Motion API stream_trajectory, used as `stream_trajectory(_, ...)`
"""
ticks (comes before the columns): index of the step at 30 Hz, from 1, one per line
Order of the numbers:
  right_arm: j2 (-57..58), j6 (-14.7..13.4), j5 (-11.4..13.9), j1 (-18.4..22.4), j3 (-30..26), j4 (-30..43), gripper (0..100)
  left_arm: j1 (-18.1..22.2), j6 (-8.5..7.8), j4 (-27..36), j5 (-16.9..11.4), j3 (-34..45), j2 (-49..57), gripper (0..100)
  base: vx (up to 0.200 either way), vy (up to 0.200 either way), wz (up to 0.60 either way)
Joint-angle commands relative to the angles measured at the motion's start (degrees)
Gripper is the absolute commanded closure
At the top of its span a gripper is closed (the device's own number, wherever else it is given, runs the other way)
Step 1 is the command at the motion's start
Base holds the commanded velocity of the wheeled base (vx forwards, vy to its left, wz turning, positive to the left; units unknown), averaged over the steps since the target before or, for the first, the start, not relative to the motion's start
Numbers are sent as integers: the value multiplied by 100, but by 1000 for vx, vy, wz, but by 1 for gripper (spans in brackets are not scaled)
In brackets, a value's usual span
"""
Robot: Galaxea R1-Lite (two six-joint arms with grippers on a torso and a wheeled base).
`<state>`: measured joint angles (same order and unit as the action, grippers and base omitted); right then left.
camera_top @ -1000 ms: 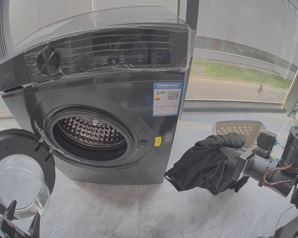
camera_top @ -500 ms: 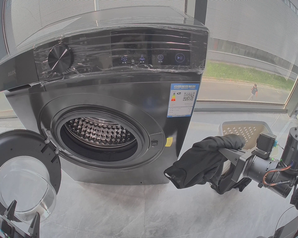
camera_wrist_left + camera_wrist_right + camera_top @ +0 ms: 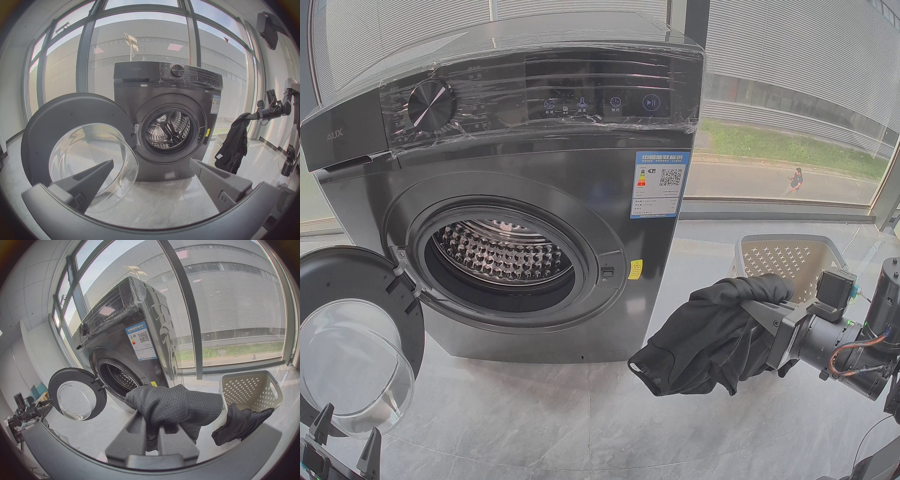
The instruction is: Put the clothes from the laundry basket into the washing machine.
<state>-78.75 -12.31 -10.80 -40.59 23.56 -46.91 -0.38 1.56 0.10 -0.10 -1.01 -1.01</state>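
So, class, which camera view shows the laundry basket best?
Right wrist view: the laundry basket shows nearly whole, with rim, handle and walls. Head view: the black garment hides its front. Left wrist view: a sliver.

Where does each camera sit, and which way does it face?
Head view: on the head, looking forward and down at the washing machine; left gripper tips and right gripper show.
Left wrist view: on the left arm, facing the open door and drum; own open fingers show.
Right wrist view: on the right arm, facing machine and laundry basket; own fingers shut on the black garment.
Shared: all show machine and garment.
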Motion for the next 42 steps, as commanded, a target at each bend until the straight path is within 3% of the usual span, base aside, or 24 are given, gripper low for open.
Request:
stream_trajectory(1,-9,1,-1,-1,-1,-2,100,3,2,-1,1,84,101,0,0,200,0)
stream_trajectory(20,-9,1,-1,-10,-1,-2,100,3,2,-1,1,84,101,0,0,200,0)
stream_trajectory(42,-17,-8,17,-19,-62,-2,100,3,2,-1,1,84,101,0,0,0,0)
